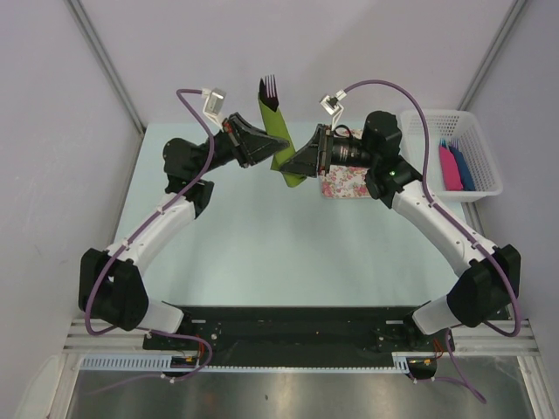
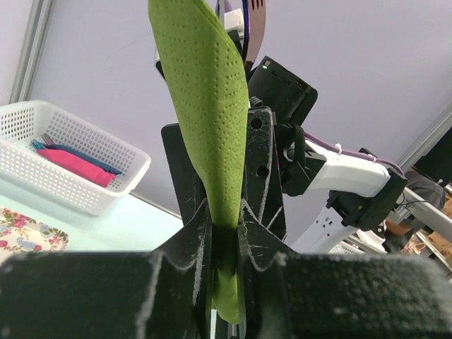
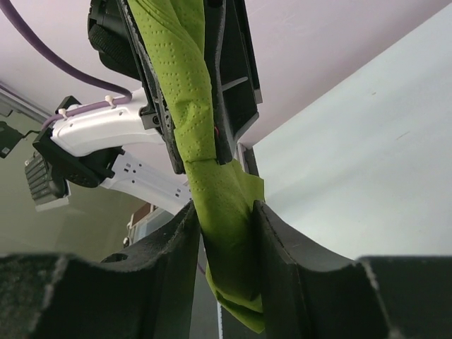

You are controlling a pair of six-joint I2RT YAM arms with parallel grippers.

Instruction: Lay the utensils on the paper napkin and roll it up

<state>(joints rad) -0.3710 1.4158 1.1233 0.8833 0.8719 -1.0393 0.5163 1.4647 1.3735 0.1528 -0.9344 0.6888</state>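
Left pincer and right pincer clamp the rolled paper napkin around the utensils; rolling seems done, lowering follows.

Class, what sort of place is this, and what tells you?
Probably a robotics lab test cell: two robot arms mounted on a rail, plain partition walls round the table, staged props like a basket and floral mat.

Left claw and right claw hold napkin
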